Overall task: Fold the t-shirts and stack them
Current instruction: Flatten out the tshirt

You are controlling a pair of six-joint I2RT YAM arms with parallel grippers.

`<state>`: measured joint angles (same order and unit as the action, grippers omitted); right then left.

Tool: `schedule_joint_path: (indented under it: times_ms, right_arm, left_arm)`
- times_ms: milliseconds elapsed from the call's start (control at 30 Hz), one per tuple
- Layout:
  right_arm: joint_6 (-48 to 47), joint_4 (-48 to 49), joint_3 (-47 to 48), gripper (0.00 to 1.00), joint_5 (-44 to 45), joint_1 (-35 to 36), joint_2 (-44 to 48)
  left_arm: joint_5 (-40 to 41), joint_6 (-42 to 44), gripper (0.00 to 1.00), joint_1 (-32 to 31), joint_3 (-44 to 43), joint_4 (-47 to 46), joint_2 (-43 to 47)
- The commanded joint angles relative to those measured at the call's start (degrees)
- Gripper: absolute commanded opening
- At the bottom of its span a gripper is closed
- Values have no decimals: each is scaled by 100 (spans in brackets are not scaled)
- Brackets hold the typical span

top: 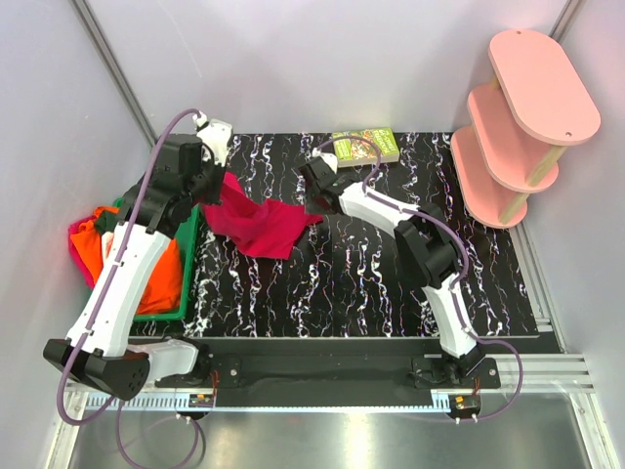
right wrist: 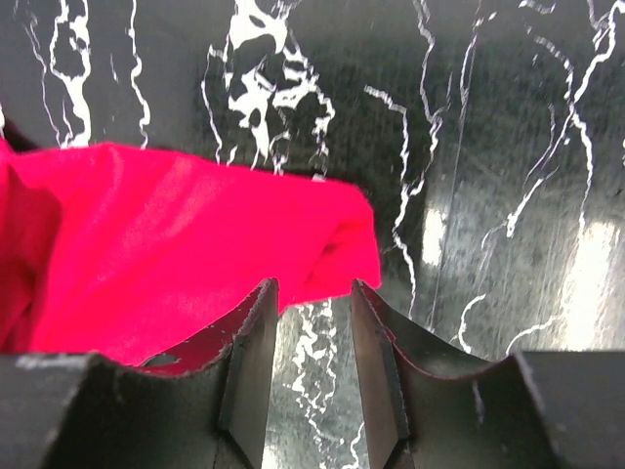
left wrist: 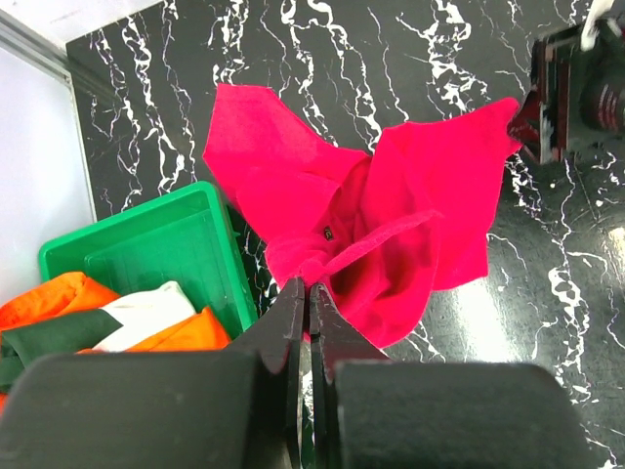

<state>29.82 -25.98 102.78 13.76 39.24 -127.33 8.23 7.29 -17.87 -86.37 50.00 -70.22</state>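
A shirt (top: 259, 223) lies on the left half of the table (top: 371, 283), its far-left end raised in the left gripper (top: 210, 181). Left of it, at the table's left edge, sits a bin (top: 190, 264) with a pile (top: 161, 278) of shirts in it, spilling over its left side. The right gripper (top: 314, 200) is at the shirt's right corner, perhaps touching it. A book (top: 367, 145) lies mid far edge. A shelf (top: 522, 127) stands at the table's far right corner.

Pale grey walls (top: 322, 59) enclose a black white-veined table (top: 361, 283); a pink three-tier shelf (top: 522, 127) stands at its far right corner.
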Motion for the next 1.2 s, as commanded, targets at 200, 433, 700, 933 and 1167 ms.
schedule_joint_path:
  times_ms: [200,433,700,933,1167]
  right_arm:
    - [-47,137,146,42,-189,-259,-99]
    - [-3,137,-39,40,-330,-277,-248]
    - [59,146,-74,40,-426,-268,-398]
    - [181,137,-416,4,-339,-277,-293]
    - [33,58,-1102,0,609,-391,848]
  left_arm:
    - [65,27,0,91,85,-236,210]
    - [12,-8,0,108,111,-271,157]
    - [12,9,0,117,208,-271,175]
    - [12,27,0,134,243,-298,192]
    - [38,27,0,248,156,-394,157]
